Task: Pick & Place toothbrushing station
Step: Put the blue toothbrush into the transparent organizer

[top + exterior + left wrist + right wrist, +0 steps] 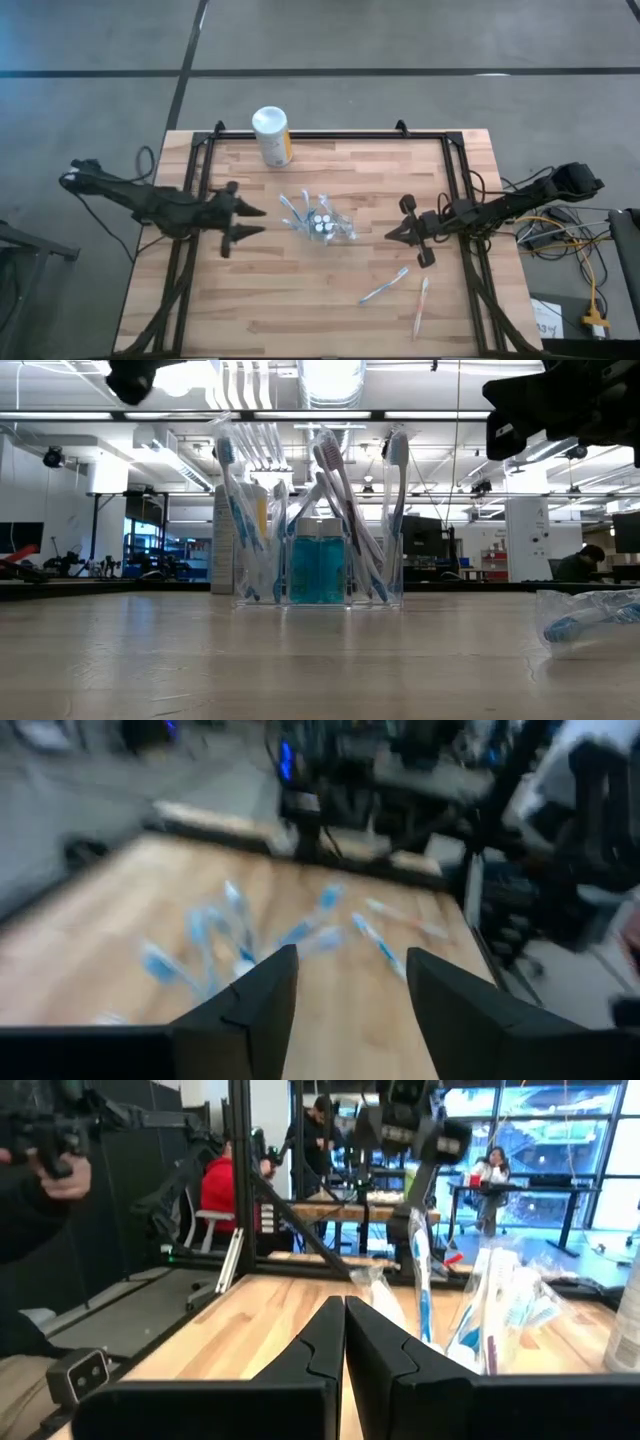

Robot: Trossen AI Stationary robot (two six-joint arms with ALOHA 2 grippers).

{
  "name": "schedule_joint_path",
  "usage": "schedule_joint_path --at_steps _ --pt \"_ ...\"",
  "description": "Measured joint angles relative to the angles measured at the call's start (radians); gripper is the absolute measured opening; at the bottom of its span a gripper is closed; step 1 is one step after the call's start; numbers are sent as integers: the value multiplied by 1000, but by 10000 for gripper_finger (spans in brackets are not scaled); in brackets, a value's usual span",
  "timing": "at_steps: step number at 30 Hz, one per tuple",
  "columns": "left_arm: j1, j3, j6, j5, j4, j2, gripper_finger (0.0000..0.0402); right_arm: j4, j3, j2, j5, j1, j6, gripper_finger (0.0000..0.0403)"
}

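Toothbrushes (pixel 300 210) and teal tubes (pixel 322 226) stand in the clear cup (pixel 345 232) at mid-table. My left pincer (pixel 250 221) hangs beside it, spread and empty; I should back off level, avoiding bumping the cup.

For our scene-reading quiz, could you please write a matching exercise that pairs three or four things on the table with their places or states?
Things:
1. clear plastic cup of toothbrushes
2. white cylindrical canister with yellow label
3. two loose thin toothbrushes
4. left tool

Places or states:
A. lying flat, toward the table's near right
B. open, empty, left of the cup
C. upright, mid-table
D. near the far edge

Pairs: 1-C, 2-D, 3-A, 4-B
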Motion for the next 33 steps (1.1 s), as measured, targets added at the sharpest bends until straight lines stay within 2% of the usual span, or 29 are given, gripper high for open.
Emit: schedule_joint_path --at_steps 4,5,7,10,13,17,19,22,27,30,33 --pt "-120 -75 80 -272 1 -85 169 -8 0 15 0 0 2 8" --pt "-139 -105 109 -320 13 -93 158 -8 0 18 0 0 5 8" --pt "-165 -176 159 -347 95 -99 129 -10 0 18 0 0 22 8" --pt "-199 -294 228 -302 278 -82 69 -10 0 18 0 1 34 8" --pt "-217 -384 269 -286 388 -90 13 -9 0 18 0 1 48 8" --pt "-219 -469 292 -76 551 -169 9 -14 0 16 -2 8 53 8" --pt "-220 -508 291 -44 514 -220 5 -63 17 15 4 17 41 8" --pt "-218 -539 252 -96 519 -288 5 -229 91 9 50 40 50 8" --pt "-218 -595 209 -100 488 -373 3 -751 313 36 160 103 94 8" --pt "-218 -608 176 -118 488 -402 6 -1020 449 73 180 156 134 8" --pt "-218 -612 133 -126 467 -406 14 -1267 560 124 182 190 261 8"
